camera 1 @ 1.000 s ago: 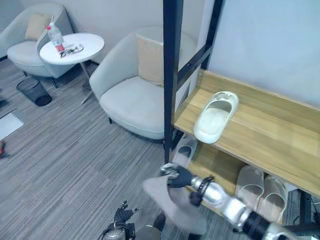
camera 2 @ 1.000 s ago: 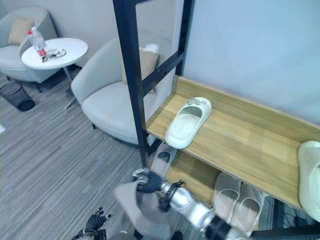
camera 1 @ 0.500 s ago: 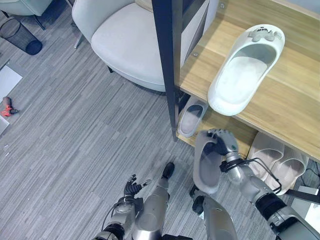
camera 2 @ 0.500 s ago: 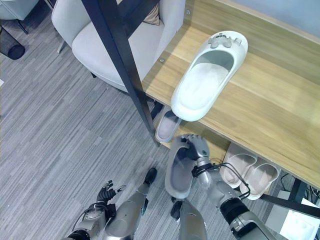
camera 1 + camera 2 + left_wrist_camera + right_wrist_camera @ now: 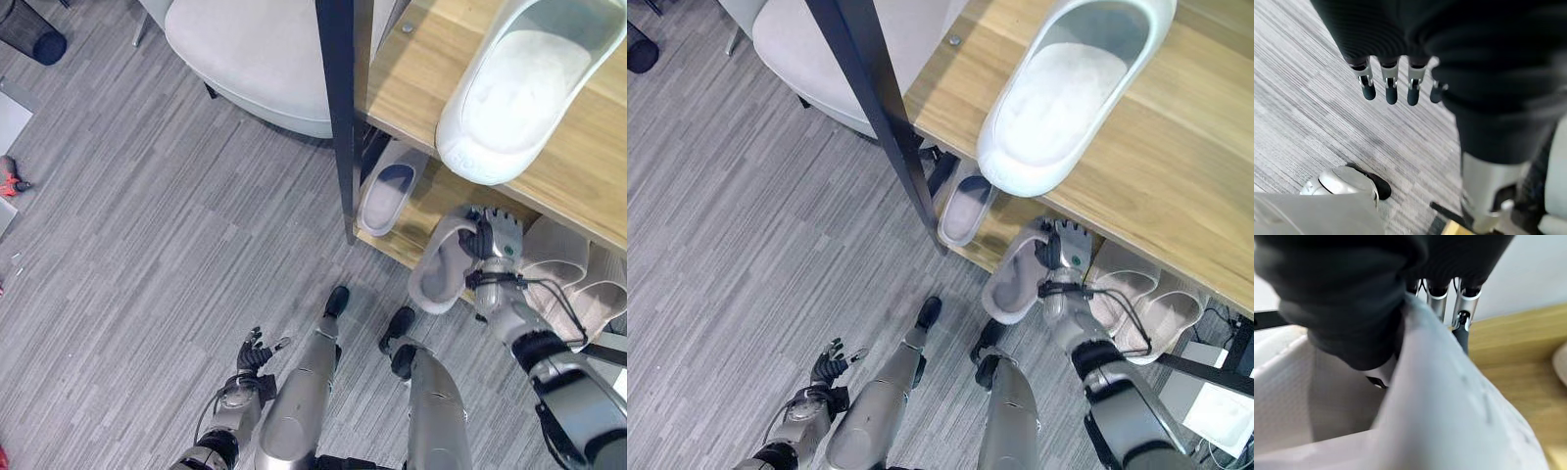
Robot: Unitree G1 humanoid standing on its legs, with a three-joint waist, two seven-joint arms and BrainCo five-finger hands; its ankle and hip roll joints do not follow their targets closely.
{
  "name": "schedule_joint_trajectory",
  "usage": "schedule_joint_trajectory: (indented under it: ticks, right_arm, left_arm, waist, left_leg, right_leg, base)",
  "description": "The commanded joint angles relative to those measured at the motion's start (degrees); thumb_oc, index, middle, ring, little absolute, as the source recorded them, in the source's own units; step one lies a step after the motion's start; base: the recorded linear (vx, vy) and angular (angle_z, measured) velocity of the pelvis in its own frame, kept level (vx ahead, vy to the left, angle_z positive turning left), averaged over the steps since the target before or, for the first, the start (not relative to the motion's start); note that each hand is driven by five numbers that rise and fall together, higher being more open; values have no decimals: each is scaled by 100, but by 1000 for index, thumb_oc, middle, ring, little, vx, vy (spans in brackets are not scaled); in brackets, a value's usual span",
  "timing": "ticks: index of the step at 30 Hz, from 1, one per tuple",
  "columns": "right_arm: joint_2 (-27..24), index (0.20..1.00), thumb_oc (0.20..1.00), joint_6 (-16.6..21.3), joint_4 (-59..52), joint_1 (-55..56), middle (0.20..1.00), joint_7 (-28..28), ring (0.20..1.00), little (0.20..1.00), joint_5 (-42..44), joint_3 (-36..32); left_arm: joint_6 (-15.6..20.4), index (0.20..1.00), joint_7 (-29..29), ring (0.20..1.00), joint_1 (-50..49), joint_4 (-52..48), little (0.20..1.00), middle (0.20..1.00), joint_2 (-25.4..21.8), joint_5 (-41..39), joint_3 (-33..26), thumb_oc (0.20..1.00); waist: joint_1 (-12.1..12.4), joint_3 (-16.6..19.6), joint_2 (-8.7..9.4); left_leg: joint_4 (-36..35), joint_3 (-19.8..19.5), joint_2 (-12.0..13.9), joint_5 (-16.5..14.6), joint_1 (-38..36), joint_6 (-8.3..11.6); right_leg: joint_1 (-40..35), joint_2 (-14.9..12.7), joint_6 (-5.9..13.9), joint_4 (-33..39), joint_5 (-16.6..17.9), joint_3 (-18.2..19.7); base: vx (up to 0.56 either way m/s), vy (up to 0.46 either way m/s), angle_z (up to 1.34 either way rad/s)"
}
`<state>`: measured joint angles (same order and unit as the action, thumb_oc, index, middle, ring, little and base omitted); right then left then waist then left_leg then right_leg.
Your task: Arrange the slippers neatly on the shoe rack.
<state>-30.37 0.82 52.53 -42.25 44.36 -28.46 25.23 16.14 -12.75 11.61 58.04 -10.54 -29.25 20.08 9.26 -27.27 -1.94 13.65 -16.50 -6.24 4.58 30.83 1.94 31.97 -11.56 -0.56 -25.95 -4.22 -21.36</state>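
My right hand [image 5: 496, 233] is shut on the side wall of a grey slipper [image 5: 439, 272], pinched between thumb and fingers [image 5: 1467, 308] in the right wrist view. The slipper hangs tilted at the front edge of the rack's lower shelf [image 5: 440, 196], its toe end over the wood. A second grey slipper [image 5: 388, 186] lies on that shelf to the left. A pair of beige slippers [image 5: 580, 284] sits to the right. One large white slipper [image 5: 519, 88] rests on the upper shelf [image 5: 1176, 186], overhanging its edge. My left hand [image 5: 257, 352] hangs low over the carpet, fingers [image 5: 1390, 91] straight.
The rack's black post [image 5: 343, 117] stands just left of the grey slippers. A pale armchair [image 5: 265, 59] is close to the rack's left side. A dark waste basket [image 5: 24, 20] and a small red thing [image 5: 12, 184] lie far left on the carpet.
The camera has tilted further down. My right hand has carried the grey slipper forward and to the right, from over the floor to the lower shelf's edge. The left hand stays low.
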Motion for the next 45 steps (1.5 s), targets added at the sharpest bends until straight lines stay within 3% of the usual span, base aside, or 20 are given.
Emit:
schedule_joint_trajectory:
  ticks: [1, 2, 3, 12, 19, 24, 25, 26, 28, 37, 43, 45]
  right_arm:
    - [-720, 200, 200, 44, 37, -525, 200, 198, 200, 200, 208, 402]
    - [-798, 200, 200, 31, 176, -773, 200, 190, 200, 200, 192, 569]
    - [-866, 200, 200, 4, 233, -908, 200, 172, 200, 200, 153, 691]
    - [-1462, 200, 200, -185, 639, -2263, 200, 273, 200, 200, -16, 1444]
    - [-1610, 200, 200, -218, 1122, -2372, 200, 307, 200, 200, 98, 1496]
    - [-1422, 200, 200, -160, 1494, -2154, 200, 158, 200, 200, 218, 1445]
    - [-1395, 834, 834, -188, 1573, -2152, 834, 58, 834, 834, 218, 1480]
    - [-1345, 1000, 1000, -204, 1609, -2156, 1000, -57, 1000, 1000, 234, 1473]
    - [-1197, 1000, 1000, -234, 1787, -2161, 1000, -403, 1000, 1000, 268, 1504]
    - [-762, 1000, 1000, -320, 1874, -2261, 1000, -677, 1000, 1000, 420, 1402]
    - [-685, 1000, 1000, -286, 1817, -2367, 1000, -592, 1000, 1000, 742, 1162]
    - [-653, 1000, 1000, -448, 1698, -2408, 1000, -432, 1000, 1000, 756, 1045]
  left_arm:
    - [138, 1000, 95, 1000, -196, -103, 1000, 1000, -73, -264, 203, 1000]
    - [144, 1000, 120, 1000, -166, -108, 1000, 1000, -89, -302, 240, 1000]
    - [142, 1000, 126, 1000, -164, -105, 1000, 1000, -101, -329, 258, 1000]
    - [197, 1000, 156, 1000, -2, -245, 1000, 1000, -192, -549, 300, 1000]
    - [233, 1000, 186, 1000, -104, -443, 1000, 1000, -232, -543, 375, 1000]
    - [257, 1000, 234, 1000, -217, -537, 1000, 1000, -263, -541, 431, 1000]
    - [261, 1000, 239, 1000, -228, -567, 1000, 1000, -273, -567, 424, 1000]
    - [265, 1000, 231, 1000, -235, -614, 1000, 1000, -280, -589, 414, 1000]
    - [252, 1000, 247, 1000, -243, -645, 1000, 1000, -285, -610, 398, 1000]
    - [234, 1000, 201, 1000, -98, -588, 1000, 1000, -325, -593, 290, 1000]
    - [222, 1000, 149, 1000, 2, -534, 1000, 1000, -351, -600, 231, 1000]
    - [218, 1000, 79, 1000, 0, -519, 1000, 1000, -332, -642, 180, 1000]
  waist:
    - [234, 193, 90]
    - [259, 157, 64]
    - [278, 147, 79]
    - [368, 4, 159]
    - [372, 0, 137]
    - [379, -35, 82]
    - [376, -39, 75]
    - [378, -48, 71]
    - [375, -63, 59]
    - [261, -109, 64]
    - [212, -141, 57]
    - [168, -128, 76]
  left_leg:
    - [600, 76, -72, -515, 404, -8]
    - [610, 62, -109, -352, 544, -14]
    - [658, 72, -99, -517, 531, -8]
    - [1208, 169, -205, -636, 1416, -9]
    - [1467, 204, -268, -725, 1812, -22]
    - [1509, 218, -286, -742, 1856, -36]
    - [1490, 221, -282, -736, 1844, -33]
    - [1474, 227, -276, -733, 1822, -33]
    - [1459, 236, -270, -733, 1780, -34]
    - [1171, 274, -237, -677, 1362, -22]
    - [1086, 287, -211, -660, 1193, -21]
    - [1024, 300, -198, -661, 1090, -20]
  right_leg:
    - [-175, -149, 494, 253, -251, 513]
    - [-42, -180, 449, 236, -112, 470]
    - [-30, -165, 481, 149, -282, 537]
    - [923, -243, 403, -590, -522, 720]
    - [1315, -318, 358, -914, -650, 762]
    - [1354, -332, 361, -941, -659, 785]
    - [1347, -330, 361, -932, -654, 786]
    - [1341, -332, 364, -925, -644, 790]
    - [1306, -322, 363, -899, -631, 801]
    - [872, -267, 392, -563, -517, 791]
    - [710, -266, 406, -444, -466, 778]
    - [622, -245, 408, -379, -452, 775]
  base:
    - [0, 0, 0]
    - [61, -25, 4]
    - [-9, 13, 7]
    - [16, 6, 6]
    - [16, -2, 5]
    - [3, -1, -1]
    - [12, 2, -6]
    - [7, 10, -5]
    - [3, -1, -2]
    - [3, -4, -3]
    - [-3, 0, -2]
    - [0, 0, 0]
